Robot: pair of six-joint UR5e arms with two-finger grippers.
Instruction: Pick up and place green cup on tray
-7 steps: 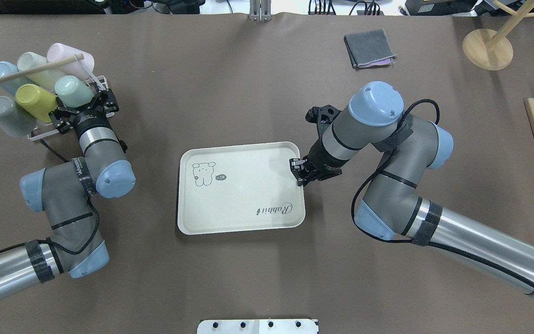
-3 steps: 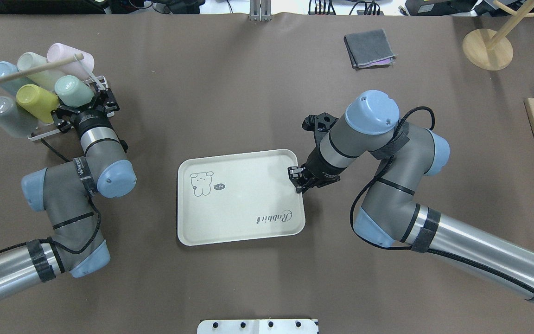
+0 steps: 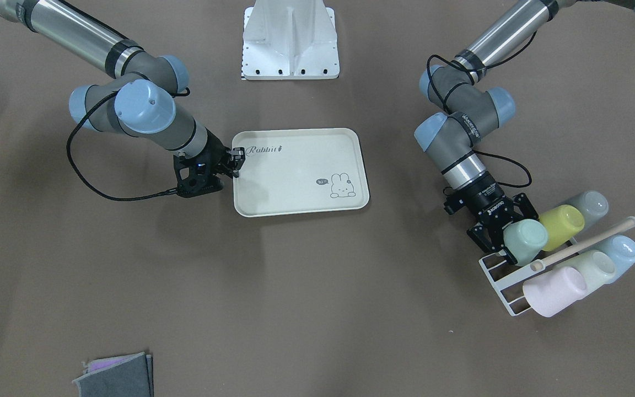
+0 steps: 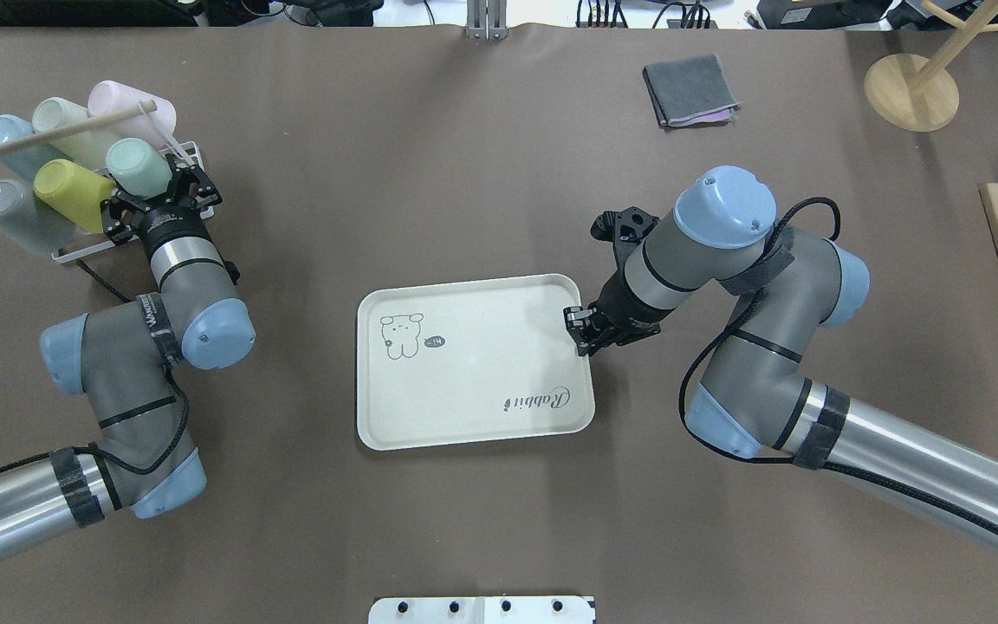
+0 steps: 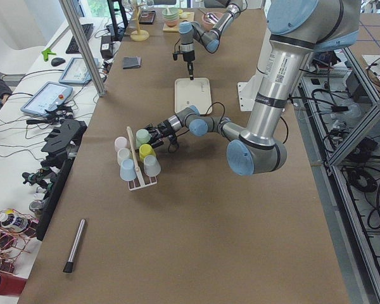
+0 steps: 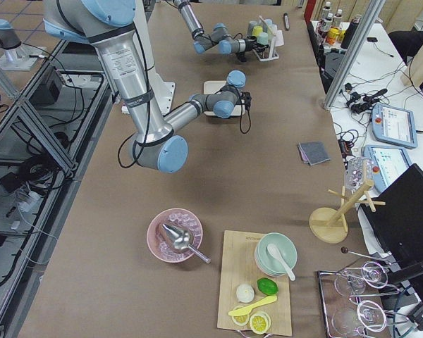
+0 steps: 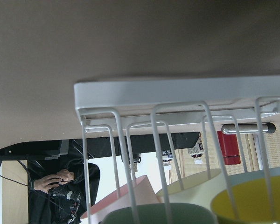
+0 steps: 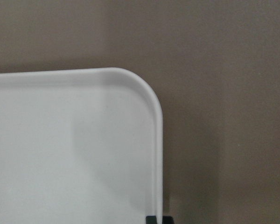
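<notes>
Near, mid-table: tray (image 4: 464,390) flat on the table, nothing on it. right gripper (image 4: 580,333) is pinched onto its right rim, up by the far right corner. The right wrist view shows only that corner and a sliver of fingertip.

Far left: green cup (image 4: 137,165) sits tilted on a wire prong of the rack (image 7: 177,91), well apart from the tray. left gripper (image 4: 158,192) has its jaws closed, one finger on each side of the cup's near end. The cup has stopped the jaws, so I read it as clamped now.

Risks, my read:
- yellow-green cup (image 4: 73,186) is just beside the green one. The left finger goes between them and could nudge or snag it.
- The rack looks light. Pulling off-axis from the prong could drag or tip it and spill the other cups.
- wooden dowel (image 4: 48,134) crosses above the cups. Lifting straight up could clip it.
- The cup is smooth and tapered, so a grip close to its end could slide off.
- The carry to the tray is long. If the right arm moves the tray, the drop point moves too.

Counts:
- 6 cups on the rack: green, yellow-green, grey cup (image 4: 9,212), blue cup (image 4: 1,134), off-white cup (image 4: 61,117), pink cup (image 4: 131,102)
- 1 rack
- 1 dowel
- 1 tray
- 2 grippers
- 1 folded grey cloth (image 4: 690,91), far right of centre
</notes>
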